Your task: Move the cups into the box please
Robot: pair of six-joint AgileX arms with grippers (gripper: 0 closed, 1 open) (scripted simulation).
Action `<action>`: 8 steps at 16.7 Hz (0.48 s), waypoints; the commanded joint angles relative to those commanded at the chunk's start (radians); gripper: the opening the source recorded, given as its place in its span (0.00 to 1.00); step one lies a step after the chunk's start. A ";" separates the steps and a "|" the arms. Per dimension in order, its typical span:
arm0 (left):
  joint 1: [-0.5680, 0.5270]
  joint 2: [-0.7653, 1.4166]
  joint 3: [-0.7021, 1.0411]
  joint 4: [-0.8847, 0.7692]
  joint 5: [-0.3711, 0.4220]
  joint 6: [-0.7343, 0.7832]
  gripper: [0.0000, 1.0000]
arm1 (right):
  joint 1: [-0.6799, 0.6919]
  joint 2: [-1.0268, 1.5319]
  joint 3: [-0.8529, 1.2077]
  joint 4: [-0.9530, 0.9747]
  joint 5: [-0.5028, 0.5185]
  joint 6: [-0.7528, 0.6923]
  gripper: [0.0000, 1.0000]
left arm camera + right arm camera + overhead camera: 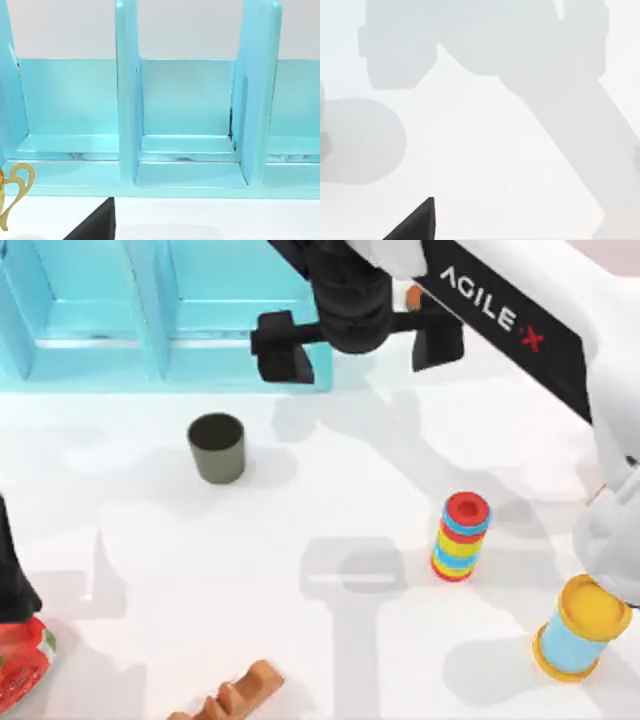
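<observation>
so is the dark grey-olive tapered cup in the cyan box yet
Out. The dark grey-olive tapered cup stands upright on the white table, in front of the cyan box.

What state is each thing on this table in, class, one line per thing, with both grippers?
dark grey-olive cup: upright on the table, outside the box, ungripped.
cyan box: compartments in view hold nothing.
ring stack: upright, rings stacked.
light-blue cylinder with yellow top: upright.
right gripper: open, holding nothing, by the box's front edge.
left arm: at the table's left edge.
</observation>
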 joint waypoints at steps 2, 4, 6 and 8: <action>0.000 0.000 0.000 0.000 0.000 0.000 1.00 | 0.089 0.097 0.115 0.019 0.026 0.096 1.00; 0.000 0.000 0.000 0.000 0.000 0.000 1.00 | 0.149 0.170 0.204 0.036 0.047 0.169 1.00; 0.000 0.000 0.000 0.000 0.000 0.000 1.00 | 0.186 0.216 0.262 0.050 0.060 0.215 1.00; 0.000 0.000 0.000 0.000 0.000 0.000 1.00 | 0.199 0.232 0.283 0.055 0.065 0.231 1.00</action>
